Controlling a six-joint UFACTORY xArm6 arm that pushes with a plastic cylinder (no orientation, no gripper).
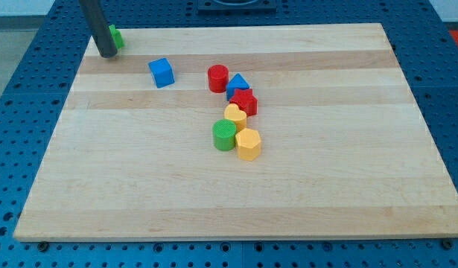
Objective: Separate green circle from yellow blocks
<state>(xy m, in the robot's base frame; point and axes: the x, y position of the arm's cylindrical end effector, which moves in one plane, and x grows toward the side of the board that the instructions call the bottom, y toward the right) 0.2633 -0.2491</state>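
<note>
The green circle [224, 135] sits near the board's middle. It touches a yellow hexagon block [248, 144] on its right and a yellow heart-shaped block [234, 115] just above it. My tip [107, 54] is at the view's top left corner of the board, far from these blocks. It stands right next to a small green block [116, 37], which the rod partly hides.
A blue cube [161, 72] lies at the upper left. A red cylinder [218, 78], a blue triangle [237, 83] and a red block [244, 102] form a chain above the yellow heart. The wooden board [348, 179] lies on a blue perforated table.
</note>
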